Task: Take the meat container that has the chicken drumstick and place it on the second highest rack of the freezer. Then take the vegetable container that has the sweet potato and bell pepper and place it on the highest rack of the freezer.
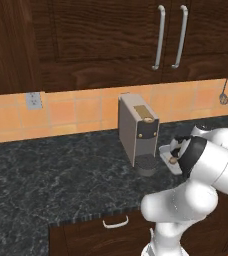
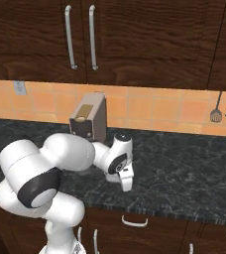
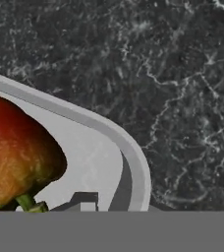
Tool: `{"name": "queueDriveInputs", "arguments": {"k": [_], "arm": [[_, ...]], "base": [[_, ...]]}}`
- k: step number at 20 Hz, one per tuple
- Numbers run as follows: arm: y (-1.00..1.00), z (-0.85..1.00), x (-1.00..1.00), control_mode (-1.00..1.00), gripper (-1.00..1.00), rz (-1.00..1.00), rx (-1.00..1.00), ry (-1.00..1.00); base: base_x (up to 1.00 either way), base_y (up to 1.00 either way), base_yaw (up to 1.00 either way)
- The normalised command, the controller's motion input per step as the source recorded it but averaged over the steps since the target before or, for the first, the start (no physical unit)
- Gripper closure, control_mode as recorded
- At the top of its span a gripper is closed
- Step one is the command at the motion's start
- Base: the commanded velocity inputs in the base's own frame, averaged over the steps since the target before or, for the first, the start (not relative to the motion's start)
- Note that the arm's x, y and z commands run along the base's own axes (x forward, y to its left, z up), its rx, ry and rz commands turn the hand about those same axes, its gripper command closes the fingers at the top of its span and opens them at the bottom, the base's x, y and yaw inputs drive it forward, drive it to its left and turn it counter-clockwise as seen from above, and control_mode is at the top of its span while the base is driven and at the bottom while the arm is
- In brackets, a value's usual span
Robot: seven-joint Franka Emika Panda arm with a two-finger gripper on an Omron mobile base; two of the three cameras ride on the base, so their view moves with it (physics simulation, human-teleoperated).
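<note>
The table (image 3: 182, 74) looks like polished dark stone, mottled with pale veins. Close beside the fingers, the tray (image 3: 133, 162) has a smooth matt grey rim and a pale, plastic-looking floor. In it the pepper (image 3: 15, 152) has glossy skin, red shading to orange, with a green stem. Behind, the cabinets (image 1: 86, 40) are dark grained wood with brushed metal handles (image 1: 159, 37). The wall tiles (image 2: 159, 106) are matt orange. The coffee machine (image 1: 137, 127) is matt grey.

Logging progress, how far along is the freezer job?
Done: the meat tray step can't be judged here. In hand: the gripper sits at the rim of the vegetable tray with the bell pepper, on the counter. Left: carrying it to the freezer's highest rack.
</note>
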Motion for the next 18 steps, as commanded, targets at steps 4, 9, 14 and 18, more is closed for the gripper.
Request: {"name": "queueDriveInputs", "arguments": {"k": [4,9,14,18], "arm": [[0.0,0.45,-0.11,-1.0,1.0,-0.15,0.0,0.0],[0.0,0.91,-0.57,-1.0,1.0,-0.2,0.01,-0.03],[0.27,0.72,-0.77,-1.0,1.0,-0.1,0.02,-0.01],[0.62,0.89,-0.61,-1.0,1.0,0.0,0.0,-0.04]], "base": [[0.0,0.0,0.0],[0.0,0.0,0.0],[0.0,0.0,0.0],[0.0,0.0,0.0]]}}
